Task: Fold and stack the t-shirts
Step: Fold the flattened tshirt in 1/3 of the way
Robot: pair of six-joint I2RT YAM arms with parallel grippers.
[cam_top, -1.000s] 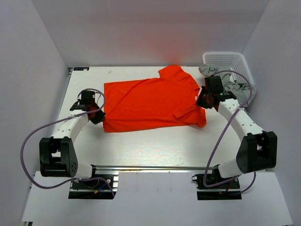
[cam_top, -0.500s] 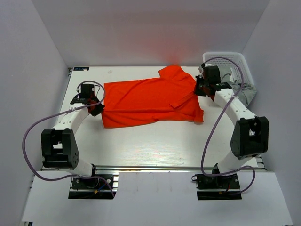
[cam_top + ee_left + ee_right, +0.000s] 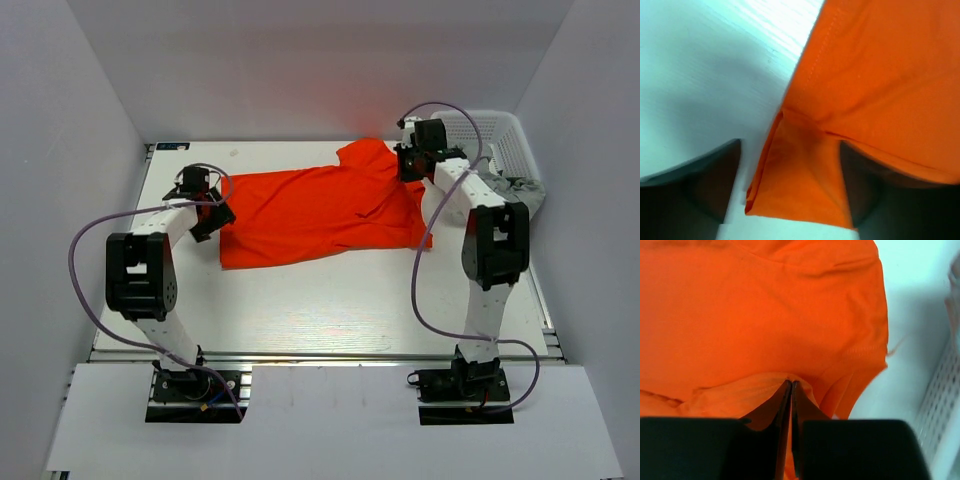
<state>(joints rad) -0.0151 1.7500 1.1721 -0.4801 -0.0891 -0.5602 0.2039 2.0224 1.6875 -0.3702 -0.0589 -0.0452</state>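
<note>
- left pincer [image 3: 212,218]: at the shirt's left edge, mid-left of the counter [image 3: 300,310]. In the wrist view, dark fingers [image 3: 710,185] sit on either side of a bunched fold of hem. The cloth fills the gap and lies loose, not gripped.
- orange-red t-shirt [image 3: 320,215]: spread across the middle of the counter towards the far side, mostly flat. One sleeve points to the far right and the hem runs along the left side. Wrinkled near the right pincer.
- right pincer [image 3: 791,384]: at the shirt's far right edge by the sleeve. The jaws are pressed together, nipping a raised ridge of orange cloth at the tips.
- grey t-shirts [image 3: 515,190]: crumpled heap draped over the basket's near end, right of the right arm.
- white lattice basket [image 3: 500,135]: far right corner of the counter, just beside the orange shirt's sleeve, not touching it.
</note>
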